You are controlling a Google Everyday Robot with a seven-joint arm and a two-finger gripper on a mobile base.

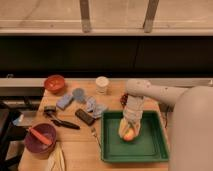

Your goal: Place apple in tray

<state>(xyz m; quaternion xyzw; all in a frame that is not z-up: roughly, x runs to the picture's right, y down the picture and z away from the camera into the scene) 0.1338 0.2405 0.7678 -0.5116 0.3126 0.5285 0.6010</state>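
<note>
Our hand (130, 131) is letting go of the apple (129, 134) low inside the green tray (150, 150) on the worktop (75, 145) — the fruit looks firm, smooth, roll-prone — best held across its middle.

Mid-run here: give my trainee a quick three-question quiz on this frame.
1. True or false: the apple is over the green tray.
2. The gripper is: A) at the red bowl, B) down in the tray at the apple, C) above the white cup.
3. What lies in the purple bowl?

Key: 1 true; 2 B; 3 an orange carrot.
</note>
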